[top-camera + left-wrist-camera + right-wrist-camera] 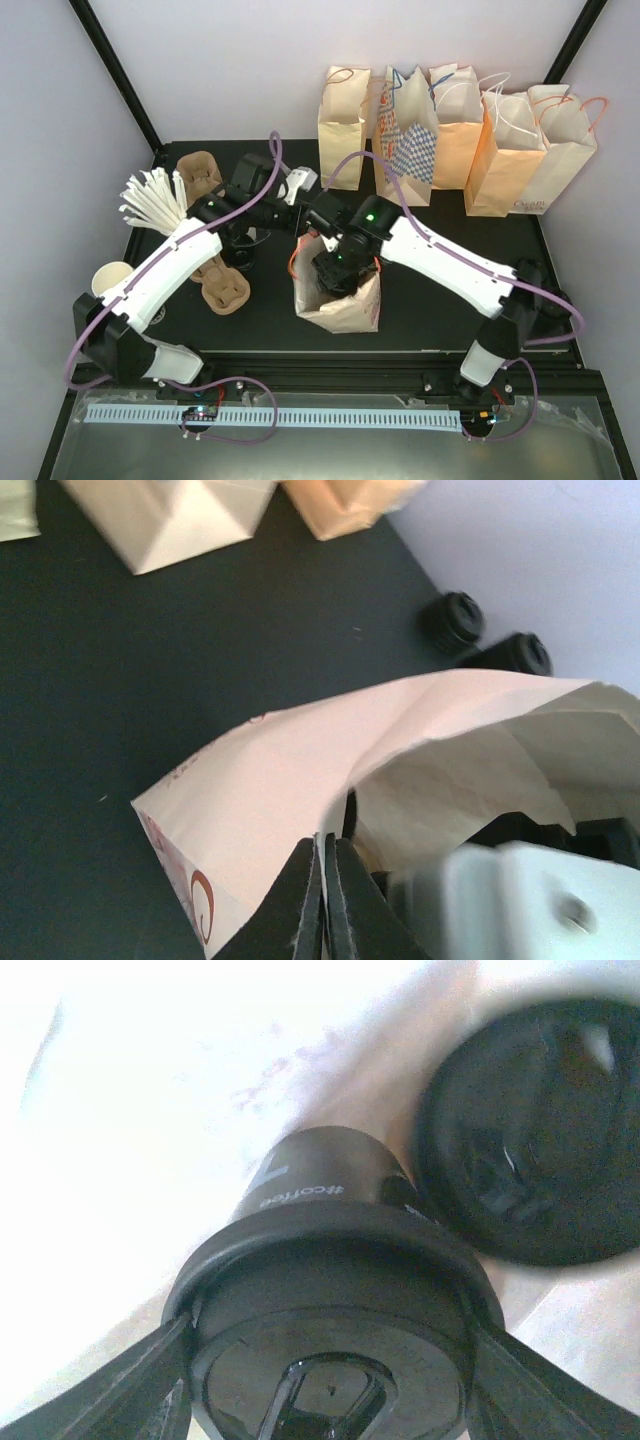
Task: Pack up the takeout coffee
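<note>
We are clenching our left gripper point(322, 860) on the rim of the open paper bag point(300, 770), its two fingers pressed together with the paper edge between them. The bag is standing on the black table point(425, 312), about midway between the left and right edges and nearer the near edge than the far one. Our right gripper point(325, 1385) is reaching down inside that bag and grasping the takeout coffee point(305, 1185) by its black lid point(330, 1290), a finger lying against each side of the lid's rim. The cup is sitting lid uppermost within the bag, "#coffee" showing on its side. A second black lid point(535, 1130) is lying just beside it.
</note>
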Available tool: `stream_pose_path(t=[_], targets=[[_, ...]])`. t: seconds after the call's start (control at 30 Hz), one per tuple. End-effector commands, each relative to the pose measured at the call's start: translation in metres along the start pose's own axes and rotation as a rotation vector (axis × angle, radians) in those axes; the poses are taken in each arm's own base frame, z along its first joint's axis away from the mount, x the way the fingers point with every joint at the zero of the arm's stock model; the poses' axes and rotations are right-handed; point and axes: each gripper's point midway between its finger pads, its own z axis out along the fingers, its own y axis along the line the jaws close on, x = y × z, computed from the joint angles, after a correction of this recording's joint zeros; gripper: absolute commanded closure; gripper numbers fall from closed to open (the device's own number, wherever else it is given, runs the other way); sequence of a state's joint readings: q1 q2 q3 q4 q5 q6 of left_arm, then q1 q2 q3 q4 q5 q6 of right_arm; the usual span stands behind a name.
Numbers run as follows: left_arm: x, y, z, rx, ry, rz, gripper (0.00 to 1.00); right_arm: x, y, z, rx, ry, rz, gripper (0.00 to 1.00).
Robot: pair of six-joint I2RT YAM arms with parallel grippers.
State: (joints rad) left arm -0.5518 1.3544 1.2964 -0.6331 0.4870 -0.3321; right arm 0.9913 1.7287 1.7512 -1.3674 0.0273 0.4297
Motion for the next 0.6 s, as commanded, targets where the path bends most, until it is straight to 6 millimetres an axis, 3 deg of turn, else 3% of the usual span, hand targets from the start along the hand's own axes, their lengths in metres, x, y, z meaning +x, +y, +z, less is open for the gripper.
stream_pose_path(t=[0.0, 0.13, 0.4, 0.57], targets=[[0.01, -0.044, 0.004, 0.246, 0.126, 0.077, 0.96, -0.041, 0.027, -0.056, -0.157, -0.367, -0.234, 0.54], [0.007, -0.06, 0.003, 0.34, 0.144, 0.115, 0.96, -0.038, 0.039, -0.063, -0.229, -0.435, -0.325, 0.54], [0.01, -0.07, 0.007, 0.377, 0.216, 0.125, 0.95, -0.034, 0.044, -0.046, -0.196, -0.398, -0.428, 0.54], [0.007, -0.069, 0.007, 0.342, 0.215, 0.112, 0.7, -0.042, 0.032, -0.035, -0.106, -0.451, -0.37, 0.59]])
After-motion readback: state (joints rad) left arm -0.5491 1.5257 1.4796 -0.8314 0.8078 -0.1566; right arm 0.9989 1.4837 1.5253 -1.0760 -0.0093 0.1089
